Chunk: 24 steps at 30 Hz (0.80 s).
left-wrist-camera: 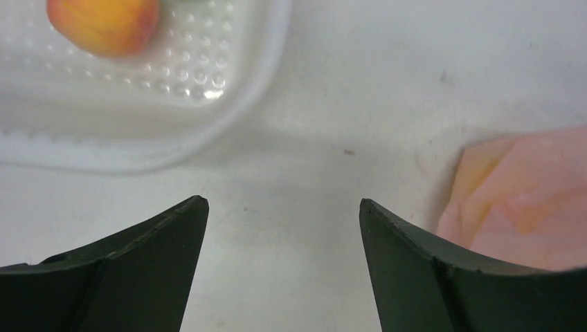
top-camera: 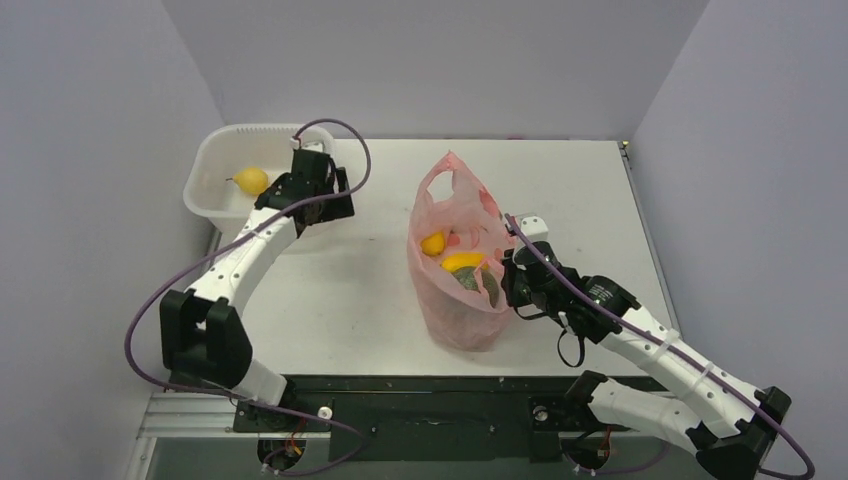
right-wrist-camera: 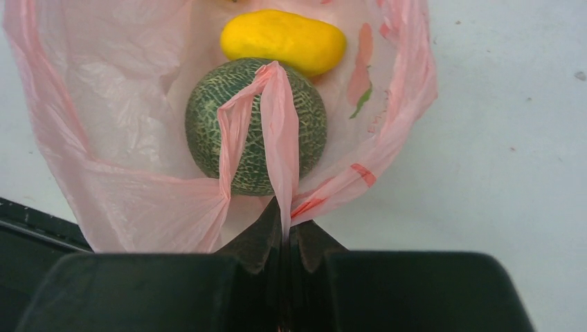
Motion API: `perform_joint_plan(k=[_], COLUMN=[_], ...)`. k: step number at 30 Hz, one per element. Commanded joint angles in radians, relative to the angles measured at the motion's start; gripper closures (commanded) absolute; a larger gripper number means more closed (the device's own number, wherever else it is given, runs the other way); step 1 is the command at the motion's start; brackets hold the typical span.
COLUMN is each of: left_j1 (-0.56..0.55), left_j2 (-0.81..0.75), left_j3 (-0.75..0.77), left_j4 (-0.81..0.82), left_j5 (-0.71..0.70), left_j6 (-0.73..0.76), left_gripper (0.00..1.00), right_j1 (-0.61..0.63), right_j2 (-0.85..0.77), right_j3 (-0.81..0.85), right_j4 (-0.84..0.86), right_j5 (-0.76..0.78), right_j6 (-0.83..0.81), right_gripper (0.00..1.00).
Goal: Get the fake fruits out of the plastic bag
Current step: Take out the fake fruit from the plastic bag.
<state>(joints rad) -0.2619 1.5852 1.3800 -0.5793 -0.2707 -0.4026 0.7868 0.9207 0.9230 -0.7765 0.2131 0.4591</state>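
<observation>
One white basin (top-camera: 212, 160) far left, yellow and orange-red fruit (top-camera: 250, 181) in it. My left gripper (left-wrist-camera: 284, 207) hangs over the table (top-camera: 340, 290) just beside the basin, jaws wide, nothing between them. One pink bag (top-camera: 455, 315) stands mid-table, mouth up; I count three fruits inside: two yellow pieces (right-wrist-camera: 284, 40), one dark green round one (right-wrist-camera: 208, 128). My right gripper (right-wrist-camera: 285, 223) is clamped on the bag's rim fold.

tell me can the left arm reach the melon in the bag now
Probably yes: the right arm, jaws shut, pinches the pink plastic bag open, the green melon lies exposed, and only bare table separates it from the left arm, jaws open. One bag strip drapes over it.
</observation>
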Motion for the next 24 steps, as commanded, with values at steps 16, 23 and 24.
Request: perform_joint_plan(k=[16,23,24], left_j1=[-0.588,-0.713,-0.722], left_j2=[-0.518,-0.306,-0.287], left_j3=[-0.292,-0.23,-0.243], left_j4=[0.118,0.189,0.229], left_j5=[0.128,-0.049,-0.088], left_j6=[-0.266,-0.306,-0.334], left_gripper=[0.31,0.39,0.39], right_j1=[0.243,0.248,0.247], right_j2=[0.079,-0.013,-0.027], right_j3=[-0.063,-0.141,-0.162], right_j4=[0.243,0.278,0.292], right_j5=[-0.109,-0.006,0.026], right_j6=[-0.003,0.072,0.09], right_gripper=[1.0,1.0,1.0])
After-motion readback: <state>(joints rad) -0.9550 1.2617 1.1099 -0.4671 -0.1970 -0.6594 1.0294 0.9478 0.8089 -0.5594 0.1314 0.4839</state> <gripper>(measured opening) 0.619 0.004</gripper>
